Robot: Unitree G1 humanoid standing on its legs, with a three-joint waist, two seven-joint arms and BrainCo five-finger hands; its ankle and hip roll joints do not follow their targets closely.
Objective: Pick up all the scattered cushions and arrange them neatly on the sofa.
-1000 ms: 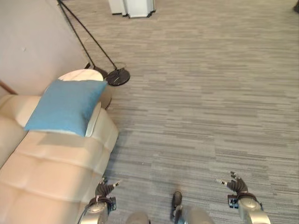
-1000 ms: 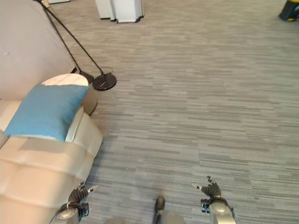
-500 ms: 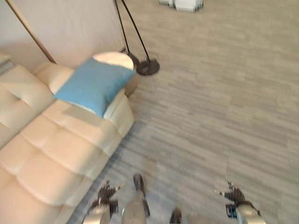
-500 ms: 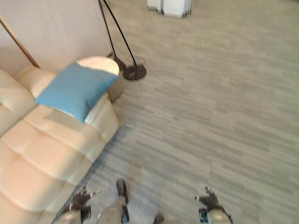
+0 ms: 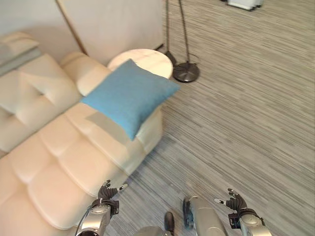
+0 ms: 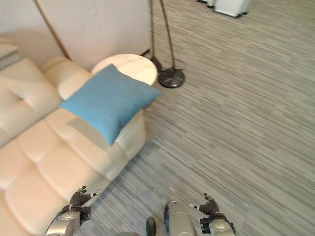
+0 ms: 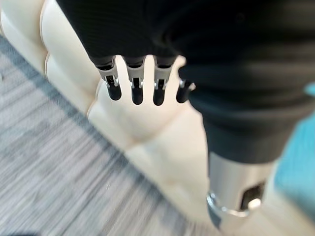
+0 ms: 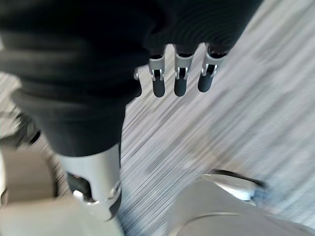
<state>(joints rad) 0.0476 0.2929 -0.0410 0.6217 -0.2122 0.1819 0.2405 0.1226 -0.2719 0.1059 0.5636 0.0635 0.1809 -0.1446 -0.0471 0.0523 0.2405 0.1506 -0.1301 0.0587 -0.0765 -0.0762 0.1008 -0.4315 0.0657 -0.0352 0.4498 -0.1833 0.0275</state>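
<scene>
While both hands hang low at the bottom of the frame, a blue cushion (image 5: 129,95) lies on the cream sofa (image 5: 54,162) in the upper middle of the left eye view, resting tilted over the sofa's armrest with one corner pointing toward the round side table (image 5: 142,61) just behind it. The sofa runs from the upper left of the frame down to the lower left, its tufted seat bare below the cushion. The round side table has a pale marbled top and stands just beside the sofa's arm, against the light wall (image 5: 113,22) at the top of the frame. To the right of the table, the dark round base of a floor lamp (image 5: 185,72) sits on the grey striped carpet (image 5: 246,113), its thin poles rising toward the top edge.

The left hand (image 5: 105,192) shows at the lower left of the frame, next to the front edge of the sofa seat, its fingers (image 7: 137,89) straight and relaxed with nothing between them; the left wrist view shows cream upholstery past the fingertips. The right hand (image 5: 234,200) shows at the lower right, over the carpet, fingers (image 8: 180,78) likewise straight and loosely spread, holding nothing. Both hands are well apart from the cushion.
</scene>
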